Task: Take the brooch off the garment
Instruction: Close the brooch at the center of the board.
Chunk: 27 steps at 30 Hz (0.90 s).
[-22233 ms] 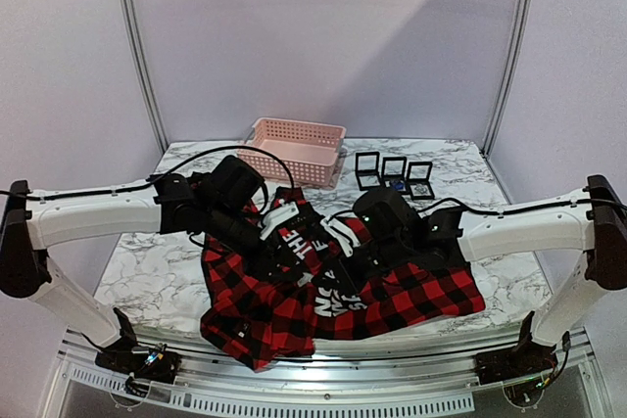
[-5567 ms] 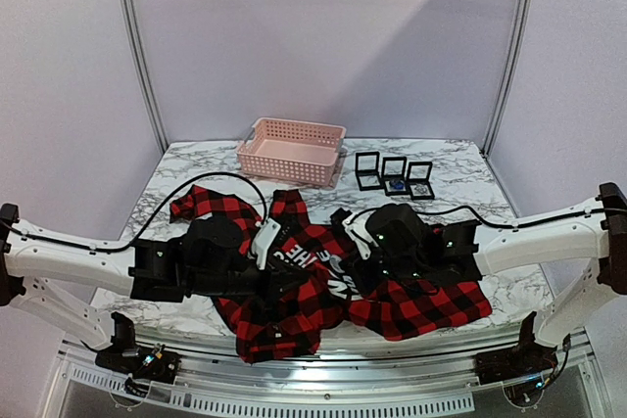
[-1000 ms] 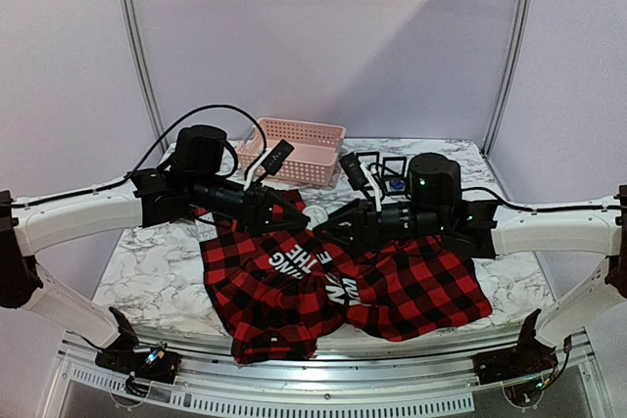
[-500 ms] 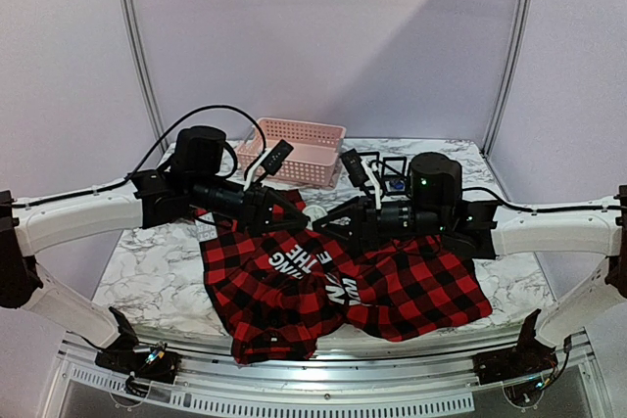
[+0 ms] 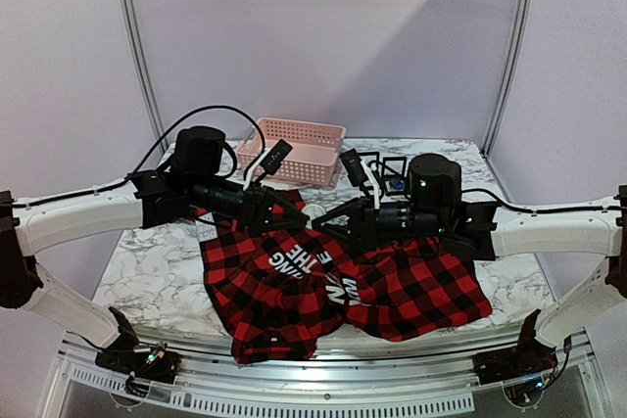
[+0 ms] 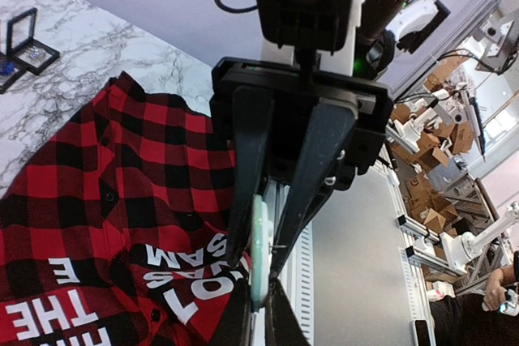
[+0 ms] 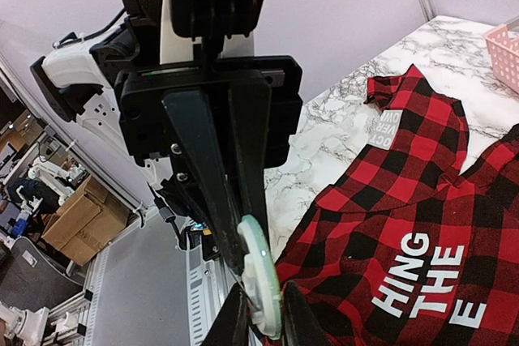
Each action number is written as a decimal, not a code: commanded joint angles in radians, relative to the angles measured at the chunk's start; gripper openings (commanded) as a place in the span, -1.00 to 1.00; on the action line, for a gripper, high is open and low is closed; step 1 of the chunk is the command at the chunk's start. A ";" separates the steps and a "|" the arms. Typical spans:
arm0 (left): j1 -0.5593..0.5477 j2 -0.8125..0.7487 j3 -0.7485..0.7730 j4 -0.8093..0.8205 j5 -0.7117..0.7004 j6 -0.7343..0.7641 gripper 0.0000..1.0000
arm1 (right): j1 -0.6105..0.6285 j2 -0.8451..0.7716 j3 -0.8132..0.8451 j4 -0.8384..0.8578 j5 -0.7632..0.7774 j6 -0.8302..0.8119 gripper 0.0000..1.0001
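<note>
The garment (image 5: pixel 333 281) is a red-and-black plaid shirt with white lettering, spread on the marble table; it also shows in the left wrist view (image 6: pixel 105 200) and the right wrist view (image 7: pixel 422 232). Above its far edge the two grippers meet tip to tip. The brooch (image 6: pixel 259 249), a pale green-white disc seen edge-on, stands between them (image 7: pixel 261 281). My left gripper (image 6: pixel 259 313) is shut on its one end, and my right gripper (image 7: pixel 263 318) is closing on the other. Whether the pin still catches the fabric I cannot tell.
A pink basket (image 5: pixel 294 149) stands at the back of the table, with three small black display boxes (image 5: pixel 394 175) to its right. A white label (image 7: pixel 397 127) sits on the shirt's far flap. Bare marble lies to the left and right of the shirt.
The right gripper's fingers are closing on the brooch. Both arms have risen.
</note>
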 commanded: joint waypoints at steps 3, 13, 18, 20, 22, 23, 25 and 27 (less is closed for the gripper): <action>0.005 -0.011 -0.011 0.019 0.034 -0.002 -1.00 | -0.002 0.041 0.028 -0.010 0.088 0.039 -0.78; 0.002 -0.012 -0.012 0.019 0.038 -0.004 -1.00 | -0.002 0.064 0.040 -0.022 0.145 0.100 -0.91; 0.000 -0.012 -0.013 0.019 0.039 -0.002 -1.00 | -0.004 0.084 0.056 -0.042 0.157 0.121 -0.95; -0.001 -0.012 -0.013 0.019 0.040 -0.002 -1.00 | -0.005 0.091 0.058 -0.045 0.166 0.131 -0.97; -0.002 -0.013 -0.013 0.018 0.040 -0.002 -1.00 | -0.006 0.095 0.056 -0.046 0.178 0.148 -0.98; -0.002 -0.013 -0.013 0.019 0.039 -0.002 -1.00 | -0.009 0.097 0.054 -0.046 0.183 0.157 -0.98; -0.002 -0.014 -0.013 0.019 0.039 -0.002 -1.00 | -0.015 0.098 0.048 -0.038 0.190 0.177 -0.99; -0.001 -0.015 -0.013 0.019 0.039 -0.001 -1.00 | -0.021 0.098 0.041 -0.030 0.193 0.194 -0.99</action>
